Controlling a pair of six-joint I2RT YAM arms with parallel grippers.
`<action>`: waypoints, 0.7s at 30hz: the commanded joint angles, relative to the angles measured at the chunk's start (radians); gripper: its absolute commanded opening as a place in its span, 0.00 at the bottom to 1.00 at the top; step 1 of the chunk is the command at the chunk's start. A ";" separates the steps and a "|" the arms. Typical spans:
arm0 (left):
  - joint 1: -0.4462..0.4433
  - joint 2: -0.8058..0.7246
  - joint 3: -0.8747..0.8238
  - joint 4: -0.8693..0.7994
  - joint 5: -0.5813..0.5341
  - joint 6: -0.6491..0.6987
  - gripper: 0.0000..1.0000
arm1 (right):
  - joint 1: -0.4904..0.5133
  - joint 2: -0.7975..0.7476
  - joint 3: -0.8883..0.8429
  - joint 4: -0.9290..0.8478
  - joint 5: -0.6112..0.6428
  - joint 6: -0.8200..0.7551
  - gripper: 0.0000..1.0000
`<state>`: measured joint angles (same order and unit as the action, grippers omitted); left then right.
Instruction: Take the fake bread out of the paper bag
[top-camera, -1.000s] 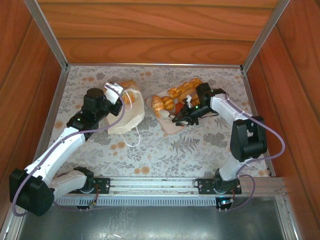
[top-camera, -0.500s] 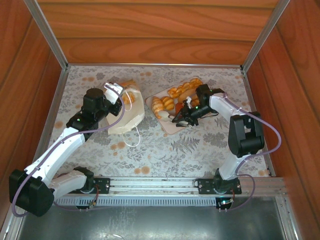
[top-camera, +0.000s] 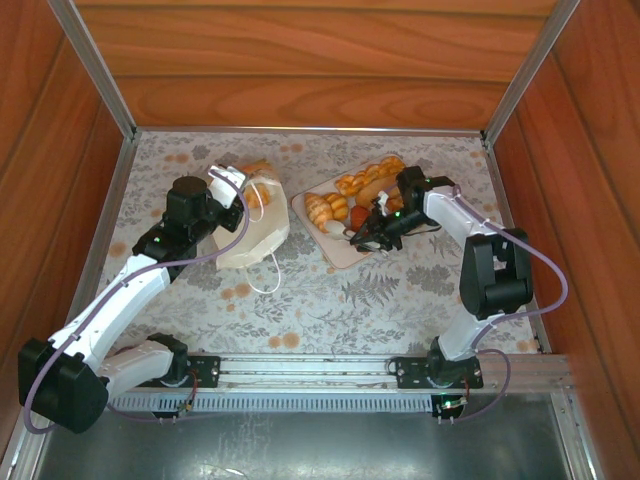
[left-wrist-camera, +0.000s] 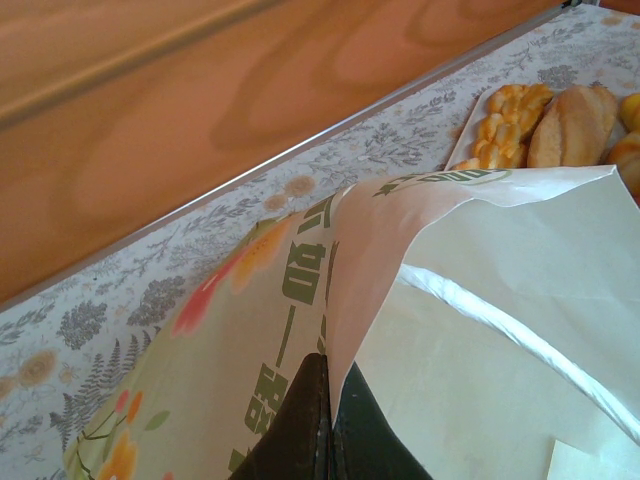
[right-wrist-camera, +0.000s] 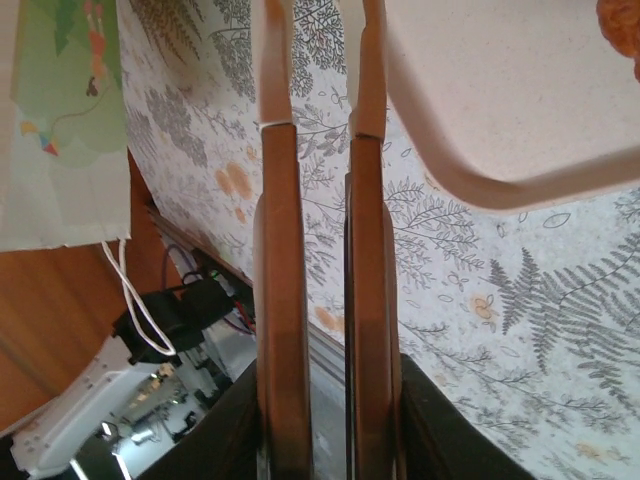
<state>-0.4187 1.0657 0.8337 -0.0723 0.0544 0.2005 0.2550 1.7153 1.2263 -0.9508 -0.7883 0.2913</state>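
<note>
From above: wooden walls (top-camera: 300, 90) box in the table (top-camera: 330, 300) on three sides, with bare metal in front of the arms. The bag (top-camera: 255, 230) lies left of centre, and the left end effector (top-camera: 240, 185) is at its far rim. The bread (top-camera: 350, 195) sits on the tray (top-camera: 345, 255), right of centre. The right end effector (top-camera: 358, 237) hangs over the tray's near edge, just beside the bread.

Left wrist: the left end effector (left-wrist-camera: 325, 430) is clamped tight on the bag's (left-wrist-camera: 480, 300) paper rim at bottom centre. Bread (left-wrist-camera: 570, 125) lies upper right, well apart.

Right wrist: the right end effector (right-wrist-camera: 318, 60) has its fingers (right-wrist-camera: 275, 250) almost together, with a pair of tongs between them. The tray's (right-wrist-camera: 520, 100) rounded corner is just to their right, bare table below it. The bag (right-wrist-camera: 50, 120) is at upper left.
</note>
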 joint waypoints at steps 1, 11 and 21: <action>0.007 -0.002 0.009 0.013 0.003 -0.016 0.00 | -0.007 -0.034 -0.005 0.004 -0.062 -0.035 0.26; 0.007 -0.006 0.007 0.008 -0.004 -0.016 0.00 | -0.007 -0.034 -0.029 0.019 -0.129 -0.062 0.26; 0.007 -0.002 0.010 0.008 -0.005 -0.016 0.00 | -0.008 0.000 -0.058 0.020 -0.147 -0.067 0.27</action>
<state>-0.4187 1.0657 0.8337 -0.0723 0.0528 0.1993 0.2543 1.7145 1.1717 -0.9318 -0.8608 0.2550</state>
